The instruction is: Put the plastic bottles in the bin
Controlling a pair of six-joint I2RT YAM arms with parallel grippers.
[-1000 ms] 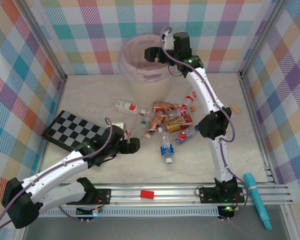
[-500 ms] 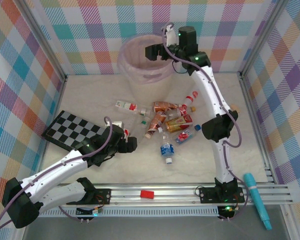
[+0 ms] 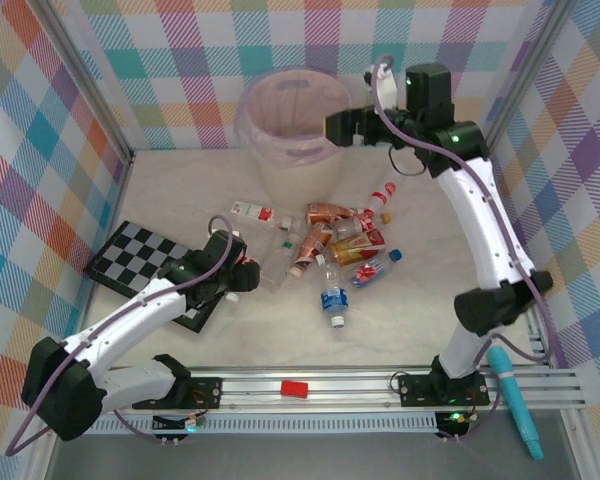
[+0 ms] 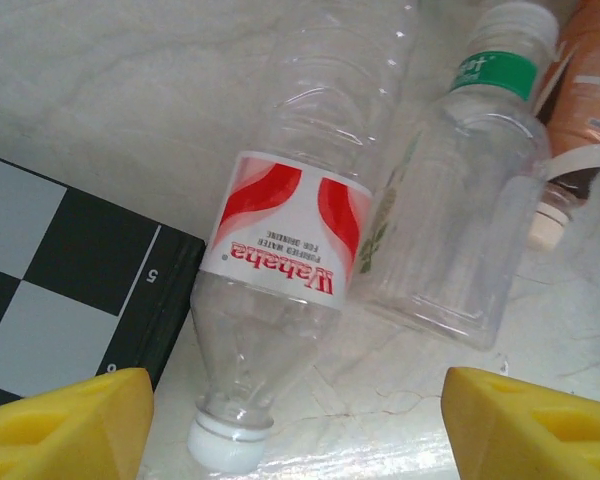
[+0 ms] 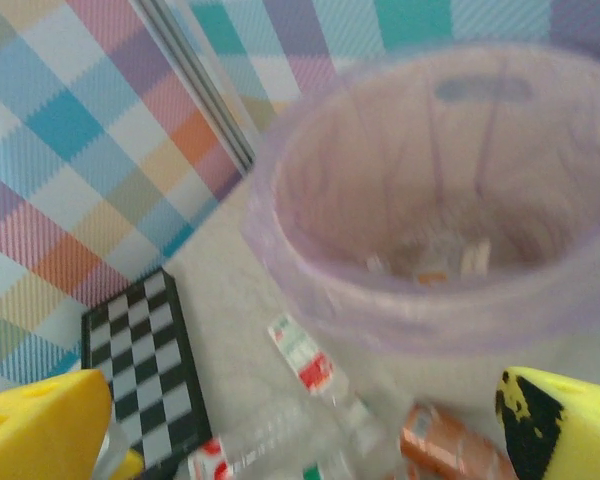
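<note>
Though untouched, bottle between left gripper jaws

Lab test cell: plaid backdrop walls, alu frame rail up front.

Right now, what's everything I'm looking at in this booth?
bin: one, pale beige with a pinkish liner, at the back; a few blurred items lie inside.
plastic bottles: roughly ten, clear with red, orange, white, blue or green labels, scattered mid-table.
checkered board: one, black and white, left of the bottles.
red block: one, on the front rail.
teal stick: one, near right corner.
left hand: one, yellow-tipped, open over a red-labelled bottle beside the board.
right hand: one, open, up by the bin's right rim.
</note>
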